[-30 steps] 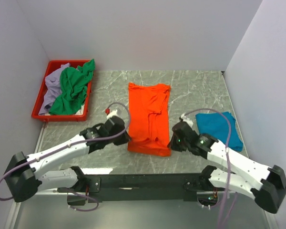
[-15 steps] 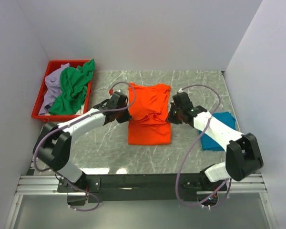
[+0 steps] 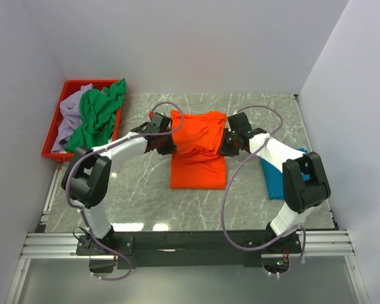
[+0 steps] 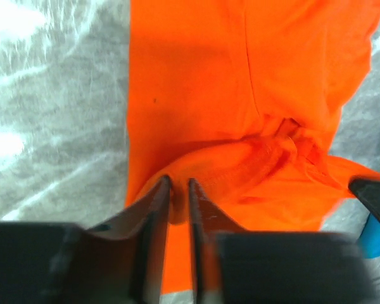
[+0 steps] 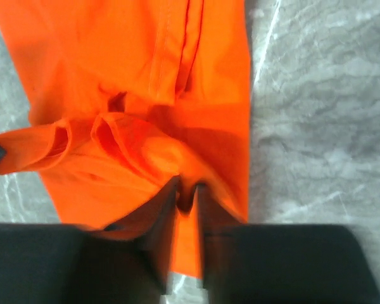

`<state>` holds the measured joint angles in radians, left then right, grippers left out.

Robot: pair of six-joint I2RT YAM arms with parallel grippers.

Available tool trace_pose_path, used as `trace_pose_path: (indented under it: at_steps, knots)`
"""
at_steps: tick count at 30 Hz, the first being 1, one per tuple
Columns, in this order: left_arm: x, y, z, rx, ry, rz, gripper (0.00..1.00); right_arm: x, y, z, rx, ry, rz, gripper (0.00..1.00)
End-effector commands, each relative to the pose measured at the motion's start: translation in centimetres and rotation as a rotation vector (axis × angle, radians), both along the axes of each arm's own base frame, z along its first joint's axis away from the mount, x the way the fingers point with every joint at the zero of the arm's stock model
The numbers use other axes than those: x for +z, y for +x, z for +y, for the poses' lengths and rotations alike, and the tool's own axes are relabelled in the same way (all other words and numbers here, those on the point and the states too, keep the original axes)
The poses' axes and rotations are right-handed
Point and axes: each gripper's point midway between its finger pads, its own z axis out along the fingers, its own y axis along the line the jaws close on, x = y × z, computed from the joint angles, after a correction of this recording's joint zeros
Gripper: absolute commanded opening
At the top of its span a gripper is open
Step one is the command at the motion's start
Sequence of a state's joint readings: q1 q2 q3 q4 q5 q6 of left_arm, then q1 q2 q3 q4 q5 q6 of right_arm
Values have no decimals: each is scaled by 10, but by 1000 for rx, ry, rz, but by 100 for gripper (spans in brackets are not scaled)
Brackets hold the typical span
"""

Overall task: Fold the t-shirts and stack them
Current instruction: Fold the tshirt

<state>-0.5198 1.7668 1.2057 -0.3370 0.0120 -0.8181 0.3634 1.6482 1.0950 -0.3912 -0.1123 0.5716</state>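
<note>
Left gripper (image 4: 178, 185) and right gripper (image 5: 186, 189) are both down on the orange t-shirt (image 3: 199, 164), one at each of its side edges. Each has its jaws only a crack apart with a ridge of orange cloth in the slot. I can't tell from here whether they are pinching it or have just let go. Biggest thing first: the marble table (image 3: 145, 196) carries the orange t-shirt at its centre, and that shirt has just got shorter. A second ago it lay long with both grippers at its near hem. Now that hem has been swept up and laid across the middle, where it sits bunched and wrinkled between the two grippers, and the near edge is a clean fold. I'd call that the lengthwise fold made but not smoothed. Far left of the orange shirt, the red tray (image 3: 81, 156) holds the green t-shirt (image 3: 98, 120), heaped over the lavender t-shirt (image 3: 68, 117). Neither has been touched. Just right of the orange shirt, the teal t-shirt (image 3: 272, 183) lies flat, partly hidden under the right arm and looking already folded.
</note>
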Motion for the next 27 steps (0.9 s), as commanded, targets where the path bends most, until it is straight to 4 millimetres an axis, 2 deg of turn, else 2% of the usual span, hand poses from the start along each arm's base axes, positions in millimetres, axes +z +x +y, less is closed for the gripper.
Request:
trace_pose_path:
  at_steps: [1, 2, 3, 4, 5, 6, 8, 9, 11, 12, 13, 14, 16, 18, 19, 20, 23, 26, 27]
  knots:
    - [24, 23, -7, -29, -24, -69, 26, 17, 24, 2, 24, 12, -60, 31]
    - [24, 24, -6, -28, -20, -70, 35, 18, 27, 1, 25, 7, -60, 37]
    - [30, 26, -2, -16, -24, -82, 40, 24, 31, -2, 23, 4, -74, 47]
    - [33, 26, 1, -8, -28, -88, 44, 28, 33, -4, 18, 5, -82, 50]
    - [37, 26, 3, -2, -32, -94, 51, 35, 34, -5, 15, 7, -96, 52]
    - [47, 25, 5, -1, -36, -114, 54, 40, 34, -8, 12, 5, -101, 53]
    - [51, 21, 9, 4, -33, -125, 57, 50, 32, -11, 5, -4, -125, 53]
    - [56, 17, 11, 8, -41, -133, 57, 48, 27, -12, 2, -2, -123, 53]
    - [59, 10, 12, 7, -51, -140, 52, 56, 19, -11, 4, 15, -147, 52]
    - [65, 3, 8, -6, -64, -150, 48, 49, 10, -10, 9, 15, -139, 50]
    - [59, -4, 7, -11, -61, -138, 37, 54, 4, -5, 22, 24, -156, 49]
    - [61, -11, 4, -19, -63, -142, 32, 43, -7, -5, 28, 17, -134, 47]
    - [52, -30, -9, -56, -62, -123, 20, 43, -19, 8, 60, 35, -153, 45]
    - [47, -42, -21, -87, -71, -118, 16, 33, -29, 13, 66, 39, -145, 44]
    - [38, -48, -22, -87, -71, -100, 14, 29, -32, 17, 79, 40, -142, 44]
    - [30, -50, -26, -95, -65, -87, 11, 25, -36, 24, 95, 42, -132, 44]
    - [21, -53, -41, -125, -62, -72, 6, 10, -40, 39, 128, 19, -102, 42]
    - [3, -54, -54, -152, -42, -35, 6, 2, -33, 46, 135, 1, -85, 41]
    - [5, -51, -58, -158, -47, -37, 6, -1, -31, 47, 138, -4, -80, 41]
